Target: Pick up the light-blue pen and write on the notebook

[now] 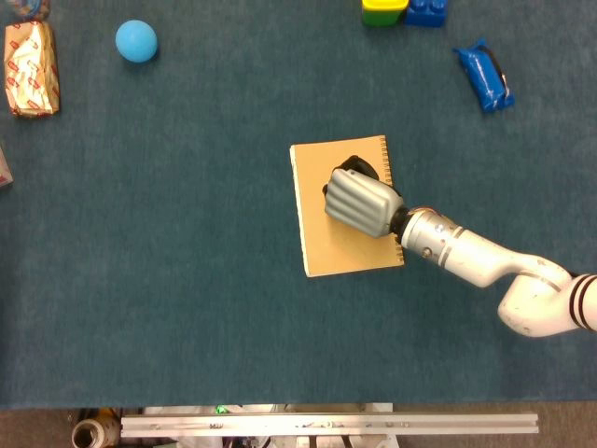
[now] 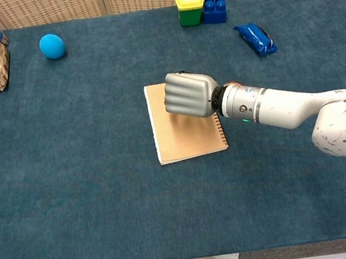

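Note:
The tan spiral-bound notebook (image 1: 331, 245) (image 2: 184, 142) lies flat mid-table with its binding on the right edge. My right hand (image 1: 362, 199) (image 2: 187, 94) is curled into a tight fist just above the notebook's upper right part, knuckles toward the left. The light-blue pen shows in neither view. None lies on the table, and the fist hides whatever it grips. My left hand is out of both views.
A blue ball (image 1: 136, 41) and a wrapped snack (image 1: 31, 68) sit at the far left. A yellow-green container (image 2: 189, 5), blue blocks (image 2: 215, 9) and a blue packet (image 1: 485, 77) sit at the far right.

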Controlling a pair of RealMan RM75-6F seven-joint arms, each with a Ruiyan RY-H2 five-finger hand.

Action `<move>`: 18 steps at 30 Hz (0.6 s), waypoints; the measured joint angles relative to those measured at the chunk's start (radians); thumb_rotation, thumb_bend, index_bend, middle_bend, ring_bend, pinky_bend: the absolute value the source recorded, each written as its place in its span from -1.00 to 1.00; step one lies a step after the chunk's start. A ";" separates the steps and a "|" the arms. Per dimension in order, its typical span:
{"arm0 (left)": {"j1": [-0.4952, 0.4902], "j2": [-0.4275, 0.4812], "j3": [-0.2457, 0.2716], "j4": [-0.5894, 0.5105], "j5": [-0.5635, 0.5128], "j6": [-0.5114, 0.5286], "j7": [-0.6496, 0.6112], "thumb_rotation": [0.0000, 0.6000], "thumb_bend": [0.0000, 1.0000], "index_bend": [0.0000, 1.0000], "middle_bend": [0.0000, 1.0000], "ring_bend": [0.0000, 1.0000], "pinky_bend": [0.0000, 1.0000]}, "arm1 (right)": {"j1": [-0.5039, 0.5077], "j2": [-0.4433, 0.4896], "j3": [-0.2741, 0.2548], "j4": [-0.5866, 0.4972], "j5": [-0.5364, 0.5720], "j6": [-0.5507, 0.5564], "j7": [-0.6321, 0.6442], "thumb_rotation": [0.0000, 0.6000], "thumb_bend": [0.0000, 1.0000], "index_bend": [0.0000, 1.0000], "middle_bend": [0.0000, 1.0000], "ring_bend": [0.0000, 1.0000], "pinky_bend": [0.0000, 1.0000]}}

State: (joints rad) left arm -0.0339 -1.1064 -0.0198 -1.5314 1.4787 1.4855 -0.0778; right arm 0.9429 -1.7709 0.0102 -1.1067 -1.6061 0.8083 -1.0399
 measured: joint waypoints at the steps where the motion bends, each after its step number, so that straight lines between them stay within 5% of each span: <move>1: 0.000 0.000 0.000 0.000 0.000 0.000 0.000 1.00 -0.31 -0.61 -0.45 -0.55 -0.76 | -0.001 0.000 0.000 -0.001 0.000 0.003 0.004 1.00 -0.58 -0.01 1.00 1.00 1.00; 18: -0.005 0.001 -0.001 -0.012 0.005 -0.003 0.016 1.00 -0.31 -0.61 -0.45 -0.55 -0.76 | -0.023 0.013 0.028 -0.064 0.043 0.027 0.132 1.00 -0.60 -0.11 1.00 1.00 1.00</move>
State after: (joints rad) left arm -0.0390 -1.1052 -0.0204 -1.5436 1.4840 1.4826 -0.0618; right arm 0.9199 -1.7579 0.0378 -1.1708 -1.5627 0.8356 -0.9083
